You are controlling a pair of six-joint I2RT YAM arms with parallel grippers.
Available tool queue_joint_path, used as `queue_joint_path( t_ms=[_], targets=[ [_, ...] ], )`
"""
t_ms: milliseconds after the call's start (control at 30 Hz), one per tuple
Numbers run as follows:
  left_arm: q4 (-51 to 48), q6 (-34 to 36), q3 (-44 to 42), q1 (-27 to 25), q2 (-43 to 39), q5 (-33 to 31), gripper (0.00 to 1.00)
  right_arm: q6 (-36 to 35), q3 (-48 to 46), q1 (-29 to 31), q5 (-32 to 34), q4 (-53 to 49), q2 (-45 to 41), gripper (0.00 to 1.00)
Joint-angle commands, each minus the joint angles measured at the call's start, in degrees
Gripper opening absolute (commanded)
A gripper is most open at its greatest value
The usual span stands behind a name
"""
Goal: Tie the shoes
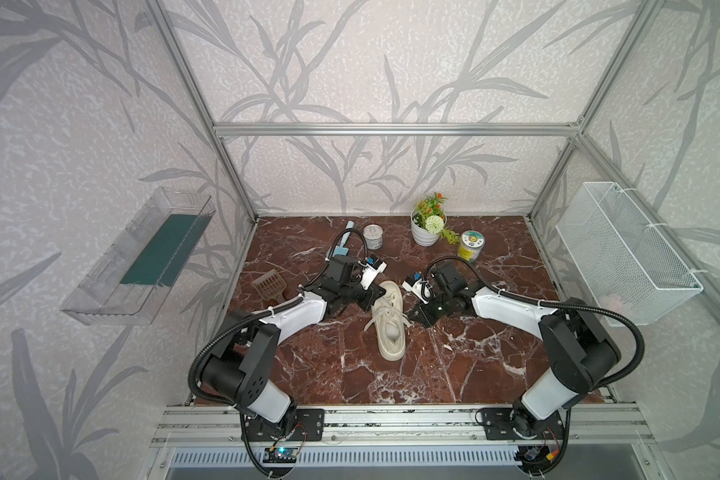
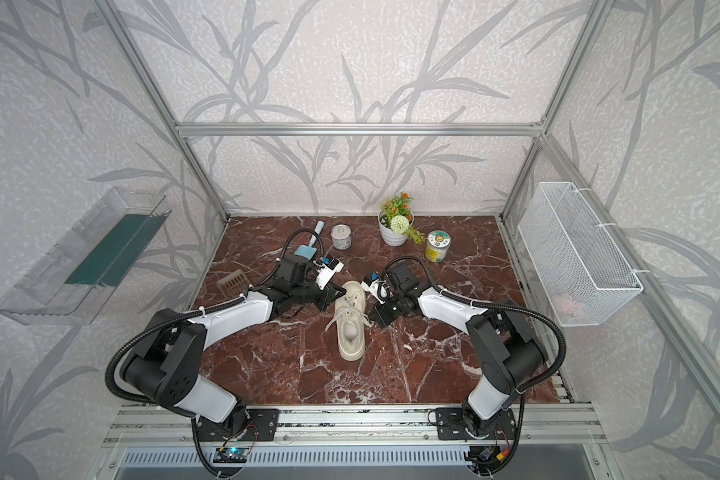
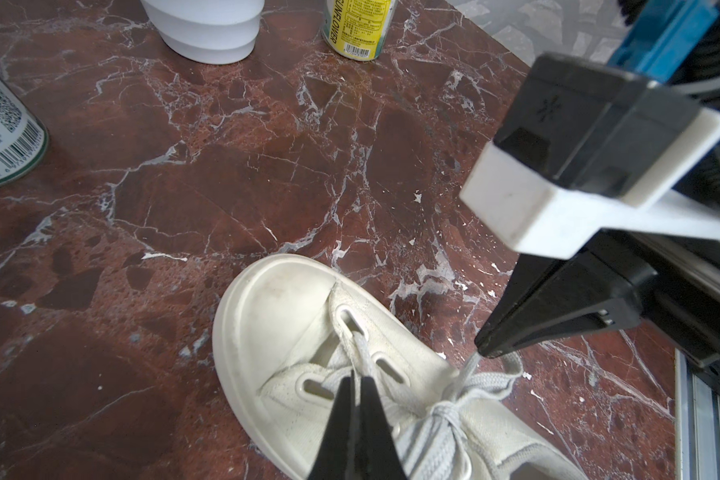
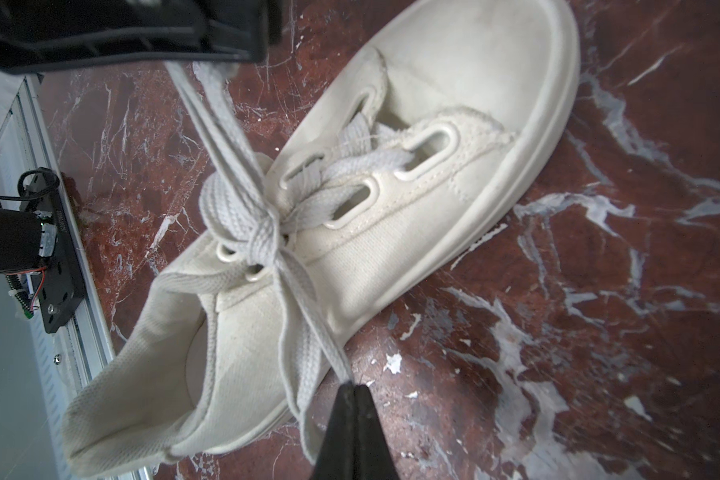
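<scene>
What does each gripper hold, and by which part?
Both hold the lace of the sneaker. The left gripper pinches the tip of one bow loop, the right gripper the tip of the opposite loop.

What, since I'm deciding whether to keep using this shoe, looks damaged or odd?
The shoe shows wear. The canvas edge by the eyelets nearest the toe is frayed, with loose threads, and the lace crossing there looks fuzzy. Nothing else stands out.
</scene>
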Motion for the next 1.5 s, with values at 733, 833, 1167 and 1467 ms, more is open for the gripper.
queue_joint_path(
  t_ms=[733, 833, 1167, 1467],
  targets=[
    [-1.19, 3.99, -1.27, 1.49, -5.28, 0.08, 0.00, 5.42, 0.43, 0.33, 5.19, -10.11, 1.40, 0.00],
    [0.07, 3.93, -2.13, 1.52, -6.34, -1.79, 0.00, 5.73, 0.43, 0.32, 6.43, -11.52, 1.87, 0.00],
    [0.94, 3.16, -2.18, 1.82, -6.61, -4.07, 0.00, 8.12, 0.03, 0.27, 8.21, -12.22, 2.80, 0.00],
    [1.05, 2.98, -2.75, 1.84, -7.75, -5.07, 0.00, 10.10, 1.30, 0.31, 9.48, -13.89, 6.53, 0.00]
  ],
)
